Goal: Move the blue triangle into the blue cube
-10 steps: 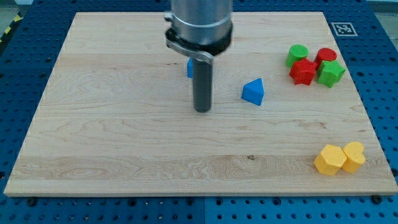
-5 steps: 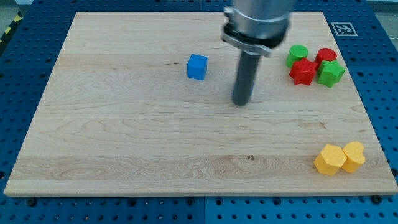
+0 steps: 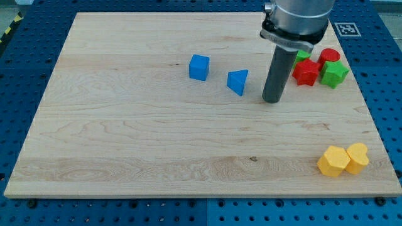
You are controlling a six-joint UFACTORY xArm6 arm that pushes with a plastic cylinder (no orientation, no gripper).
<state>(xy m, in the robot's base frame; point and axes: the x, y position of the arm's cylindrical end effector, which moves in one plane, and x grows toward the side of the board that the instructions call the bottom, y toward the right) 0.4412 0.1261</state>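
The blue triangle (image 3: 238,81) lies on the wooden board, a short way right of the blue cube (image 3: 199,67), with a gap between them. My tip (image 3: 272,100) rests on the board to the right of the triangle, a small gap away and not touching it. The rod rises up to the arm's grey body at the view's top right.
A cluster of red and green blocks sits at the right: a red star-like block (image 3: 306,73), a green block (image 3: 333,73), a red cylinder (image 3: 328,56), and a green block partly hidden by the rod. Two yellow blocks (image 3: 342,159) lie near the bottom right.
My tip has swept from the view's middle to the right, passing the triangle. The blue triangle now lies further left, closer to the blue cube.
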